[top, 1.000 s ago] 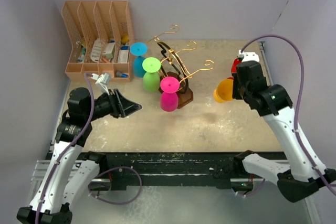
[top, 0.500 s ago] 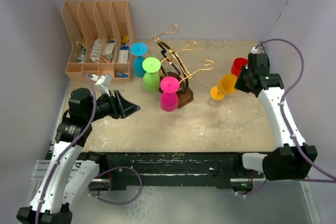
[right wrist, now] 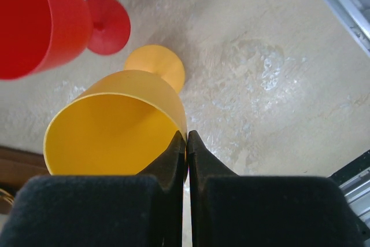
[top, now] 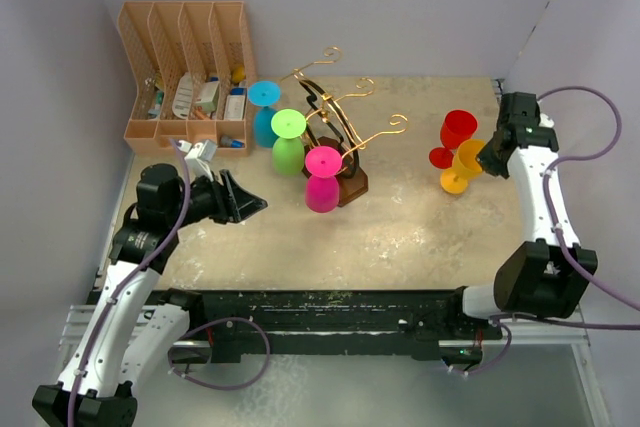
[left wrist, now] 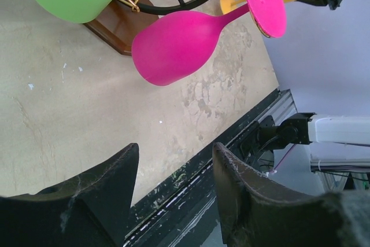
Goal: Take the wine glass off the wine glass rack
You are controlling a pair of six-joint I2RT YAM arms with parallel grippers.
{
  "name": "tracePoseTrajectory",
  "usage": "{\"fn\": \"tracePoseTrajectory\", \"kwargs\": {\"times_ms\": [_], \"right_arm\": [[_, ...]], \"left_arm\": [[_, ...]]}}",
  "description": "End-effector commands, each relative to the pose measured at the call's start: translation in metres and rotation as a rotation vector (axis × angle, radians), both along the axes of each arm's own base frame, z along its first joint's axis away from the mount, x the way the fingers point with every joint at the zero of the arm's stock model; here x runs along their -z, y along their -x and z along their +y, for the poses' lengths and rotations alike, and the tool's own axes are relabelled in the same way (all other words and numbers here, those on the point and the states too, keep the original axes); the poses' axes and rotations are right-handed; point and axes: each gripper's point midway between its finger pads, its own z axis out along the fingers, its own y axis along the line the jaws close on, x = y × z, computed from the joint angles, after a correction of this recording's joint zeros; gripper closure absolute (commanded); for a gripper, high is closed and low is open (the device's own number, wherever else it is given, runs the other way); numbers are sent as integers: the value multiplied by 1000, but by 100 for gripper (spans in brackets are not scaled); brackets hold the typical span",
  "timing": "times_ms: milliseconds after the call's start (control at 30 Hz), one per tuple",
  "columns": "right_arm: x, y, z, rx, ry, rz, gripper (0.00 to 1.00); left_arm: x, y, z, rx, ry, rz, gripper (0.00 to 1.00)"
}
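The gold wire wine glass rack (top: 335, 132) stands on its brown base (top: 351, 183) at mid table. Blue (top: 264, 112), green (top: 288, 143) and pink (top: 322, 180) wine glasses hang from it upside down. My right gripper (right wrist: 187, 137) is shut on the rim of a yellow wine glass (right wrist: 110, 125), which is tilted with its foot (top: 453, 184) low beside an upright red glass (top: 457, 135). In the top view this gripper (top: 488, 159) is at the far right. My left gripper (left wrist: 176, 155) is open and empty, a little short of the pink glass (left wrist: 179, 41); from above it (top: 250, 205) sits left of the rack.
A tan slotted desk organiser (top: 185, 67) with small items stands at the back left. Grey walls close in the table on the left, back and right. The black rail (top: 330, 307) runs along the near edge.
My right arm has carried the yellow glass a little to the right and down, beside the red glass. The left arm has stayed put.
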Motion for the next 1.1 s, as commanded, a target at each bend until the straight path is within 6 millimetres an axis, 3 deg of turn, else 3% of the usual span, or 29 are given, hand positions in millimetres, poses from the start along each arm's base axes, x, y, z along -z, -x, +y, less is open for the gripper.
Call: {"fn": "tracePoseTrajectory", "kwargs": {"times_ms": [0,233,900,967,1067], "right_arm": [[-20,-10,-19,101,42,-42,100],[-18,-11,-32,165,72,-20,100],[8,-34,-23,134,-13,0,100],[7,-35,-22,129,-16,-4,92],[0,-35,-21,118,-18,-29,63]], "left_arm": [[-4,-9,1,4,-25,-61,43],[-5,-9,3,-3,-29,-66,43],[-7,-5,2,4,-19,-75,43],[-6,-6,2,4,-19,-74,43],[-5,-6,1,5,-19,-68,43]]}}
